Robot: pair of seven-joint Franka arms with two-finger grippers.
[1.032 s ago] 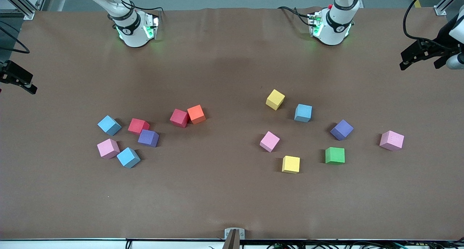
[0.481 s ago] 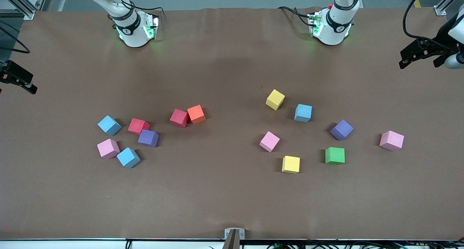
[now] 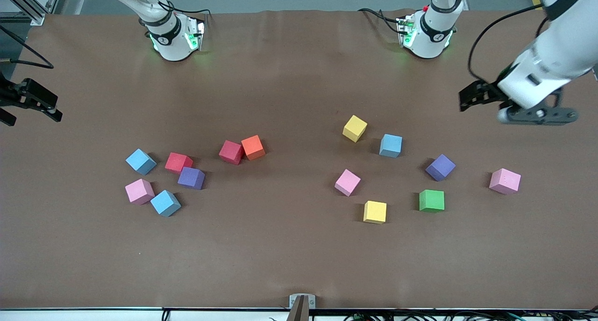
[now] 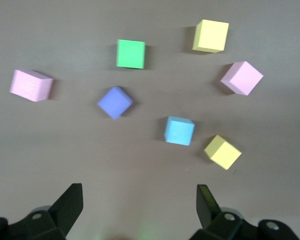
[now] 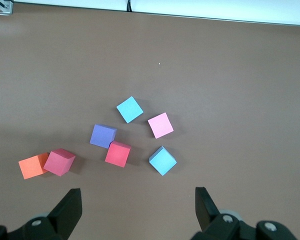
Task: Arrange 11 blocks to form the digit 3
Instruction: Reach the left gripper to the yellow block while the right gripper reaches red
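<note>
The blocks lie loose in two groups on the table, and no digit 3 shows. Toward the right arm's end are light blue (image 3: 140,161), red (image 3: 178,162), purple (image 3: 191,177), pink (image 3: 139,191), a second light blue (image 3: 165,203), another red (image 3: 231,152) and orange (image 3: 253,147). Toward the left arm's end are yellow (image 3: 354,128), light blue (image 3: 390,145), purple (image 3: 440,167), pink (image 3: 347,182), yellow (image 3: 375,211), green (image 3: 431,200) and pink (image 3: 505,181). My left gripper (image 3: 467,100) (image 4: 139,200) hangs open and empty above the table beside that group. My right gripper (image 3: 51,108) (image 5: 138,200) is open and empty at the table's end.
A brown mat (image 3: 294,246) covers the table. The right arm's base (image 3: 173,36) and the left arm's base (image 3: 427,31) stand along the edge farthest from the front camera, with cables beside them. A small metal bracket (image 3: 302,301) sits at the nearest edge.
My left arm has swung in from the table's end, so its gripper now hangs over the mat. My right gripper has shifted slightly inward. No block has moved.
</note>
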